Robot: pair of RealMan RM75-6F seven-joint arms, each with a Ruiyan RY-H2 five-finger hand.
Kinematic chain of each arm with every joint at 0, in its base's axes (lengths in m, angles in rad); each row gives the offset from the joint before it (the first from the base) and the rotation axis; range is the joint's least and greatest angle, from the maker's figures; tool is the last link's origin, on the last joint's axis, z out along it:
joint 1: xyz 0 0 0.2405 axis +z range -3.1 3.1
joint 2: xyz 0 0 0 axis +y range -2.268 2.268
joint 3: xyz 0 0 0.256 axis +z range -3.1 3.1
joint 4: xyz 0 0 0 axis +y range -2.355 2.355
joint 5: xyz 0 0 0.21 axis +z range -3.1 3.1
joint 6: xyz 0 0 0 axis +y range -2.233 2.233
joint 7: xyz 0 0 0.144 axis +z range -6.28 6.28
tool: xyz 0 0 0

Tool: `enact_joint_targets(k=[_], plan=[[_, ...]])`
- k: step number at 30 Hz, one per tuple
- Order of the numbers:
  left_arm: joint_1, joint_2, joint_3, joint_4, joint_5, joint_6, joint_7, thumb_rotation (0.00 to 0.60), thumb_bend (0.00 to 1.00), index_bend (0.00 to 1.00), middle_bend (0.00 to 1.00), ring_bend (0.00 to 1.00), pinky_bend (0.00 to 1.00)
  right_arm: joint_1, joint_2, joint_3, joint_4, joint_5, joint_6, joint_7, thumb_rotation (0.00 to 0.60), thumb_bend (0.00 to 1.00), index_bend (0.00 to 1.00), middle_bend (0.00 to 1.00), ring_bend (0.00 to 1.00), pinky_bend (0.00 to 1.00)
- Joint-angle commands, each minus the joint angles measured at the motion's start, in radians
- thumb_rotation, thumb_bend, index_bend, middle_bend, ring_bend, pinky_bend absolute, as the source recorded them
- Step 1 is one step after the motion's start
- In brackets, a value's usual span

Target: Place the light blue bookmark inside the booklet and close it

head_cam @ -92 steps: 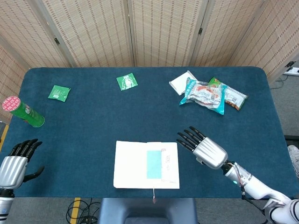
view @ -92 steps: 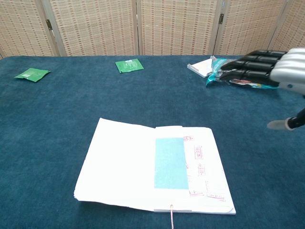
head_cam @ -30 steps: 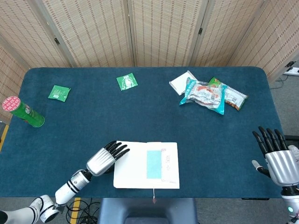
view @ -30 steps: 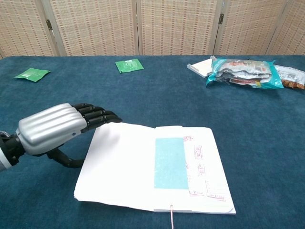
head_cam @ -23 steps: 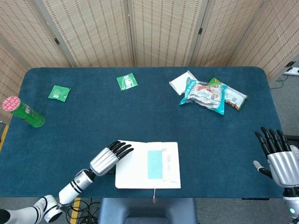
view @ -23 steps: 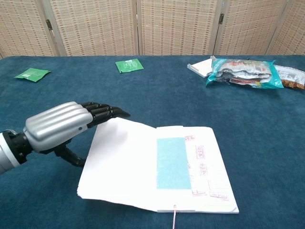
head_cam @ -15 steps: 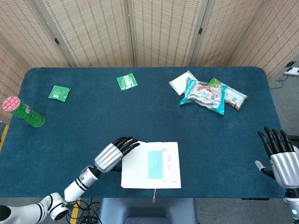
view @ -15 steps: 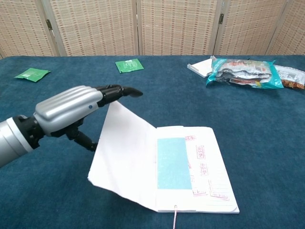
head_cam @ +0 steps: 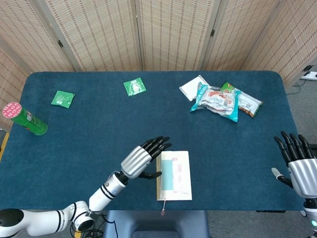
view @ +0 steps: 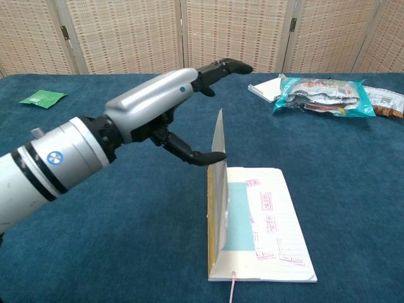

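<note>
Woven folding screens [head_cam: 173,34] stand behind a dark blue table [head_cam: 99,124], where the booklet [head_cam: 174,182] lies near the front edge with its left cover raised almost upright and the light blue bookmark [view: 240,224] flat on the inner page beneath it. Against that cover the left hand [head_cam: 141,158] has its thumb touching the outer face and its fingers [view: 224,66] stretched out above the top edge, gripping nothing. At the table's right edge the right hand [head_cam: 298,168] is held with fingers spread and empty, well apart from the snack packets [head_cam: 223,101], two green sachets [head_cam: 134,87] and green can [head_cam: 24,119] farther back.
</note>
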Motion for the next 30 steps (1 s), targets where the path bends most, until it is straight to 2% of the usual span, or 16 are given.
enact_joint_targets(k=[1, 13, 17, 21, 30], plan=[[-0.030, -0.046, -0.011, -0.018, -0.029, -0.038, 0.032, 0.600, 0.25, 0.00, 0.00, 0.00, 0.20, 0.000, 0.001, 0.002, -0.002, -0.002, -0.002, 0.002, 0.600, 0.10, 0.00, 0.00, 0.00, 0.00], [-0.097, -0.227, 0.018, 0.109, -0.084, -0.143, 0.173, 0.600, 0.25, 0.00, 0.00, 0.00, 0.20, -0.010, 0.005, 0.010, -0.008, -0.007, 0.005, 0.013, 0.600, 0.10, 0.00, 0.00, 0.00, 0.00], [-0.095, -0.233, 0.036, 0.136, -0.087, -0.148, 0.196, 0.600, 0.25, 0.00, 0.00, 0.00, 0.20, -0.010, 0.005, 0.010, -0.006, -0.004, -0.004, 0.018, 0.600, 0.10, 0.00, 0.00, 0.00, 0.00], [-0.065, -0.181, 0.033, 0.110, -0.095, -0.107, 0.175, 0.600, 0.25, 0.00, 0.00, 0.00, 0.20, -0.007, 0.013, 0.007, -0.008, -0.003, -0.023, 0.019, 0.600, 0.10, 0.00, 0.00, 0.00, 0.00], [0.045, 0.073, 0.020, -0.027, -0.137, 0.006, 0.144, 0.600, 0.25, 0.00, 0.00, 0.00, 0.20, 0.002, 0.006, 0.003, -0.002, -0.009, -0.051, 0.031, 0.600, 0.10, 0.00, 0.00, 0.00, 0.00]])
